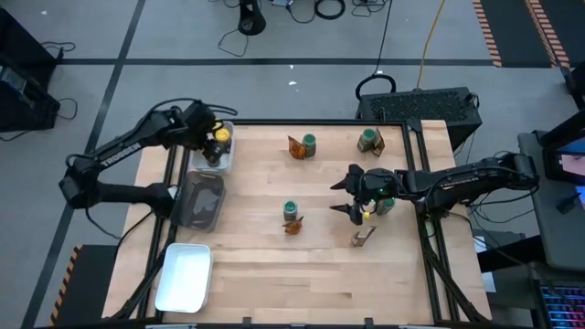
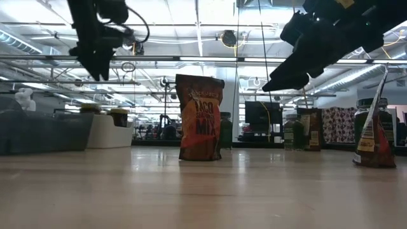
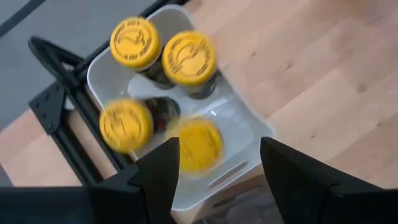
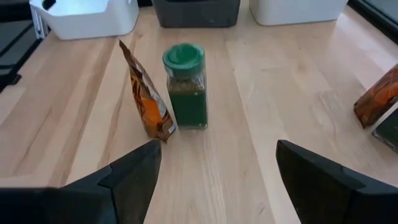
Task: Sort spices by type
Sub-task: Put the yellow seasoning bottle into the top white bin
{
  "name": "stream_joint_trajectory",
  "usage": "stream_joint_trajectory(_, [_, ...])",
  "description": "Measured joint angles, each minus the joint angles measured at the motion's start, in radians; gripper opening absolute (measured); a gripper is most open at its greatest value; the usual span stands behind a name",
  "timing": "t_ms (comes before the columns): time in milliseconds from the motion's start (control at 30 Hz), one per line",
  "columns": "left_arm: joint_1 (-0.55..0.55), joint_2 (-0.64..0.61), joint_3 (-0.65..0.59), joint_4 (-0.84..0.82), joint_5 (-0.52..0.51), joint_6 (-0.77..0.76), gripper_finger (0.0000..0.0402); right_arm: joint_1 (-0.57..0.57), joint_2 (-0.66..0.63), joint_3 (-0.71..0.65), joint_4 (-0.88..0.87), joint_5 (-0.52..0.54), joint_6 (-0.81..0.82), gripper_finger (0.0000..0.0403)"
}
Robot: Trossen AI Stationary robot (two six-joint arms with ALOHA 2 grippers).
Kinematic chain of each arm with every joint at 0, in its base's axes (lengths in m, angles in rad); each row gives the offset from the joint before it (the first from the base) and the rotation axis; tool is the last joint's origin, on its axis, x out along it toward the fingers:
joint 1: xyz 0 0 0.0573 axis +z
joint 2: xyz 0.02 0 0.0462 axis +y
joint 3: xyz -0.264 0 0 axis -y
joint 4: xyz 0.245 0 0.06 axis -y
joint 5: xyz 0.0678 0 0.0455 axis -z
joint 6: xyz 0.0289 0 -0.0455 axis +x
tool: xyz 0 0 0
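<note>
My left gripper (image 3: 217, 180) hangs open, pointing down over the far white tray (image 1: 226, 160). In that tray stand several yellow-lidded jars (image 3: 188, 57); one blurred lid (image 3: 202, 146) lies below the gap between the fingers. My right gripper (image 4: 214, 186) is open above the table's right half, facing a green-lidded jar (image 4: 185, 87) that stands upright on its base, with an orange-brown packet (image 4: 148, 99) right beside it. More green-lidded jars (image 1: 310, 143) (image 1: 368, 139) and packets (image 1: 296, 147) (image 1: 363, 238) stand on the table.
A dark grey tray (image 1: 201, 199) and a second white tray (image 1: 185, 274) line the table's left edge. Another green-lidded jar (image 1: 386, 204) stands close beside my right gripper. In the low view a taco-mix packet (image 2: 200, 117) stands upright mid-table.
</note>
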Motion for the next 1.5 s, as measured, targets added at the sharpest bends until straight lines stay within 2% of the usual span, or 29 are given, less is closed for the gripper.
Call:
stream_joint_trajectory(133, [0.023,-0.019,-0.039,0.012,0.002,0.007,0.0225,0.0,0.0,0.0,0.017,0.0,0.004,0.0299])
stream_joint_trajectory(533, [0.035,-0.026,-0.042,0.016,0.014,0.023,0.0226,0.0,0.0,0.0,0.015,0.001,0.006,0.0299])
stream_joint_trajectory(800, [0.034,-0.026,-0.042,-0.16,0.044,-0.105,0.0226,0.0,0.0,0.0,0.015,0.001,-0.005,0.0299])
stream_joint_trajectory(1000, [0.033,-0.022,-0.042,-0.12,0.055,-0.097,0.0226,0.0,0.0,0.0,0.015,0.001,-0.009,0.0299])
stream_joint_trajectory(1233, [0.033,-0.018,-0.069,-0.11,0.169,-0.052,0.0226,0.0,0.0,0.0,0.014,0.001,-0.004,0.0299])
stream_joint_trajectory(1500, [0.033,-0.017,-0.163,-0.023,0.151,-0.027,0.0226,0.0,0.0,0.0,0.014,0.001,-0.004,0.0299])
